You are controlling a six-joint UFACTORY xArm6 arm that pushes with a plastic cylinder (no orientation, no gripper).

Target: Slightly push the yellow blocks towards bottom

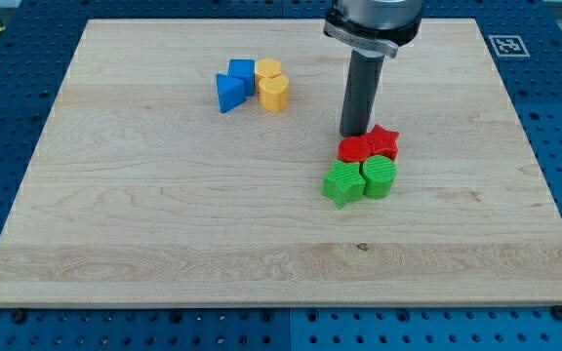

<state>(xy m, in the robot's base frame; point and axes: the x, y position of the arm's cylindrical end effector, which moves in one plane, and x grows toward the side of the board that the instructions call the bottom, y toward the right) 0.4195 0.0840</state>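
My tip (356, 133) has nothing to open or close; it is a bare rod resting just behind the red star (383, 141) and red block (354, 149), touching or nearly so. The yellow blocks (272, 86) sit well to the star's upper left, beside the blue blocks (233, 84), still unpushed. To push them down, I judge the tip must get above them. The green blocks (359, 181) lie just below the star. There are no containers on the board (164, 224).

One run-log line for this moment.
my tip: behind red blocks | yellow blocks: upper left, beside blue blocks, untouched

Bright, even overhead light across the wooden board (164, 224); shadows stay short and soft, no glare, and everything's sharp from near edge to far.
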